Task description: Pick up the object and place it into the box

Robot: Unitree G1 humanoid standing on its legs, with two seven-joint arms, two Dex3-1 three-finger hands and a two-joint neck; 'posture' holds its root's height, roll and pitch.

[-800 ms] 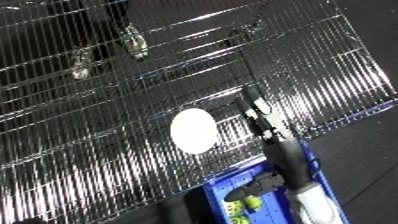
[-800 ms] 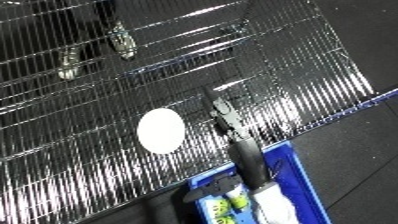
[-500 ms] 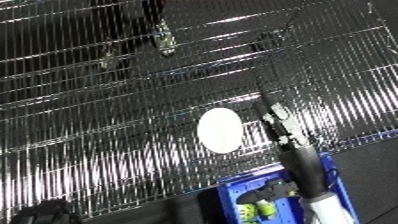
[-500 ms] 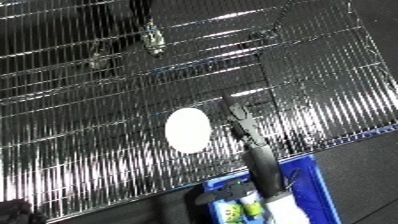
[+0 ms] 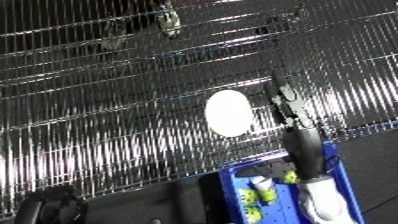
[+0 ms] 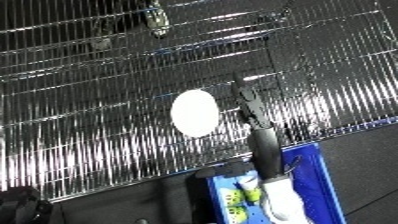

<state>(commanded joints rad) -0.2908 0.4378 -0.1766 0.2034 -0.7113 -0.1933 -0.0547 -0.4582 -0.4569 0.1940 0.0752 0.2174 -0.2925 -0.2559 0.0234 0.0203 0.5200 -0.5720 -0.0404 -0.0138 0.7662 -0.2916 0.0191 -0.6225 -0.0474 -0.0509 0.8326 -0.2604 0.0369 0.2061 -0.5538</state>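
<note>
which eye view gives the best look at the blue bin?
Left eye view, marginally: the blue bin shows its right wall and far rim, with yellow-green items inside. The right eye view shows the same bin shifted left, its lower part likewise cut off; in both, the right hand and forearm cross it.

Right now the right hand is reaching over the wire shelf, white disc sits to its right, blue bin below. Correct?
One error: the white disc lies left of the right hand, not right, as the left eye view shows. The hand does reach over the wire shelf, and the blue bin sits below.
</note>
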